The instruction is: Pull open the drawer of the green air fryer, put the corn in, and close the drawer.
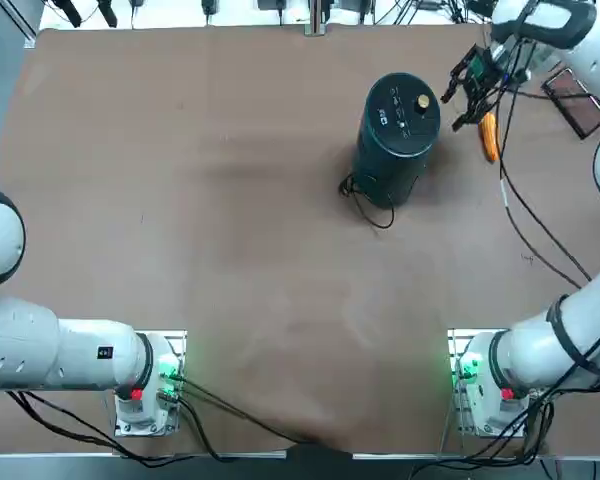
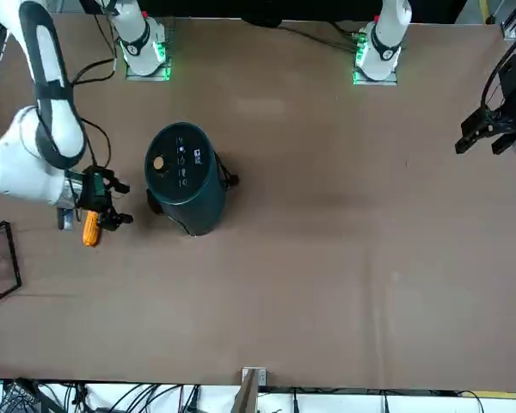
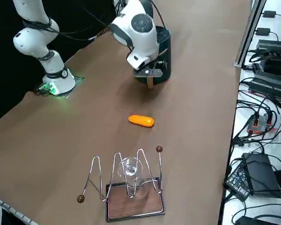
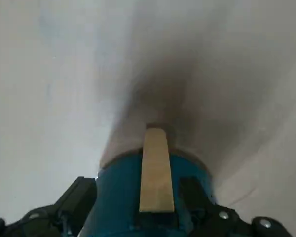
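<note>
One corn (image 1: pixel 489 136) beside open end effector (image 1: pixel 464 95)

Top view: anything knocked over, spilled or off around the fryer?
Nothing stands out. The green air fryer stands upright with its drawer shut, cord trailing on the table. The corn lies flat beside it, untouched. The right tool hovers open between them, holding nothing.

I make out white markings on the flat top of the green air fryer (image 2: pixel 183 176), beside its gold knob (image 2: pixel 158 163), but none are legible to me. I can read no other text anywhere.
</note>
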